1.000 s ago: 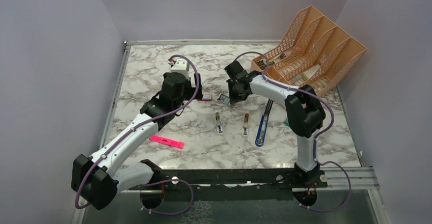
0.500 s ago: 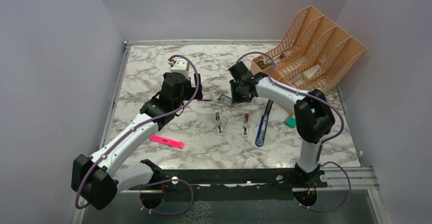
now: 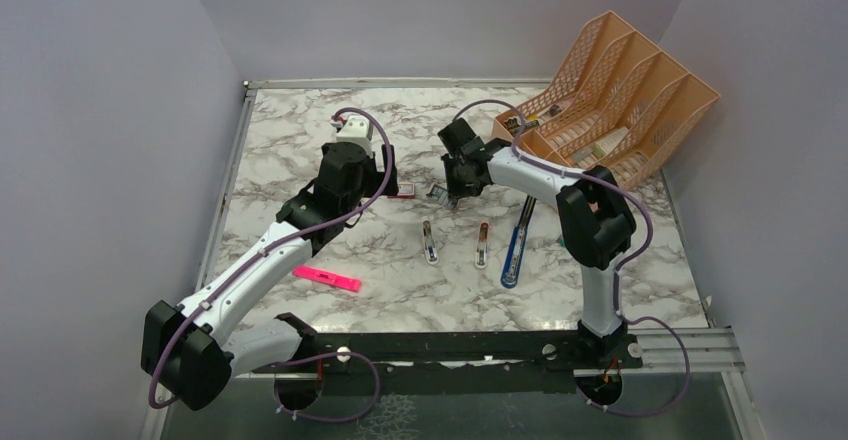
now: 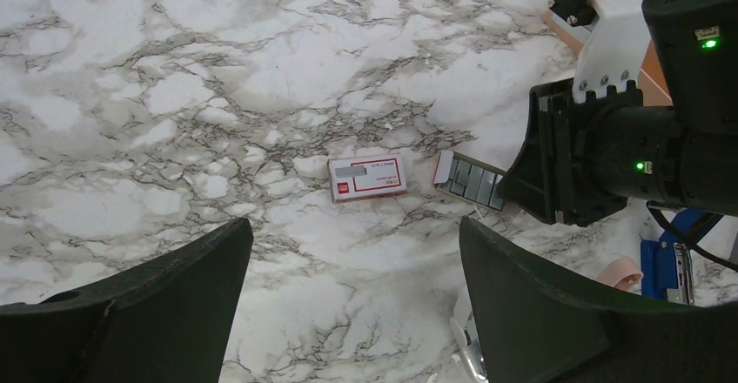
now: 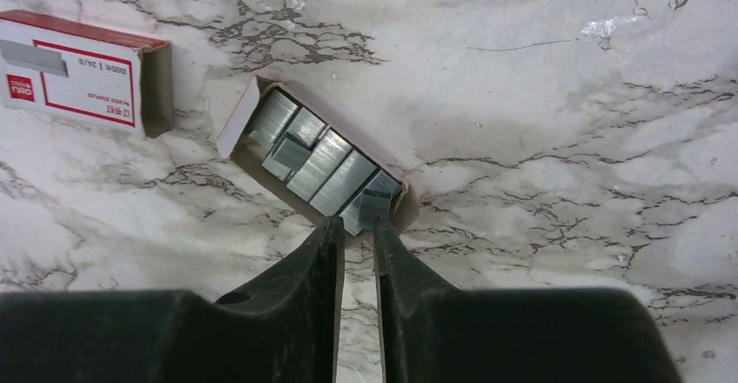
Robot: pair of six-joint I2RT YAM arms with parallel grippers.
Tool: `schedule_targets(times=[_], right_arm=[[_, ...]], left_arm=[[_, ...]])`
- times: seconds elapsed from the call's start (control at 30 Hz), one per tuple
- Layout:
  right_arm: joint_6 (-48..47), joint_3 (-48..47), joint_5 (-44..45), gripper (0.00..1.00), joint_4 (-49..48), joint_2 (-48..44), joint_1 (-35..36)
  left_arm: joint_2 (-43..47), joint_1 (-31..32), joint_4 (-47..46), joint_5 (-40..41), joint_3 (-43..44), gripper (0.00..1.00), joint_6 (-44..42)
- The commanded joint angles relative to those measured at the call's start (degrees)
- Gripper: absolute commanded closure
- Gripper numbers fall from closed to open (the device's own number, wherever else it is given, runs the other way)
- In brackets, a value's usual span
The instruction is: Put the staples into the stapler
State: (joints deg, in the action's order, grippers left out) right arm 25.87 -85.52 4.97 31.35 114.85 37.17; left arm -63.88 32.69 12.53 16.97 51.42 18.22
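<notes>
Right pincer (image 5: pixel 357 222) first: its fingers are almost together, with only a thin slit between them. Their tips are down at one end of the open cardboard tray (image 5: pixel 233 126) that holds the staples (image 5: pixel 318 161). The staples lie in the tray as several grey blocks, some straight and a couple skewed. One small block sits right at my fingertips. I cannot tell whether I have it clamped or merely touch it.

The tray rests on the marble bench (image 3: pixel 300 140), about midway between its left and right edges and a little toward the far edge. Just beside the tray on its left, not touching it, lies the red-and-white box (image 4: pixel 367 177), flat with its label up.

My left pincer (image 4: pixel 355 226) hangs above the bench over that box, fingers spread wide and holding nothing.

What I take for the stapler (image 3: pixel 515 245), a long blue-and-black thing, lies flat nearer the bench's near edge and to the right of the tray. A pink pen (image 3: pixel 327 279) lies toward the near left corner, and an orange file rack (image 3: pixel 620 90) fills the far right corner.
</notes>
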Motion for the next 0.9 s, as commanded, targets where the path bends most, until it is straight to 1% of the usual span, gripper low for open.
schedule_targets(times=[0.0,0.3,0.43,0.87], right_arm=[[0.3,-1.8,2.6,0.74,0.2,1.7,0.4],[0.7,-2.1,4.9,0.69,0.8,3.0,0.4],[0.8,-2.1,4.6,0.68,0.9,3.7,0.4],[1.5,-1.6,1.4,0.71,0.7,3.8,0.4]], left_arm=[[0.0,-0.2,-1.2,0.0,0.2,0.11,0.2],[0.1,-0.2,-1.2,0.0,0.2,0.11,0.3],[0.2,-0.2,-1.2,-0.1,0.1,0.11,0.4],[0.6,-0.2,-1.2,0.0,-0.1,0.11,0.5]])
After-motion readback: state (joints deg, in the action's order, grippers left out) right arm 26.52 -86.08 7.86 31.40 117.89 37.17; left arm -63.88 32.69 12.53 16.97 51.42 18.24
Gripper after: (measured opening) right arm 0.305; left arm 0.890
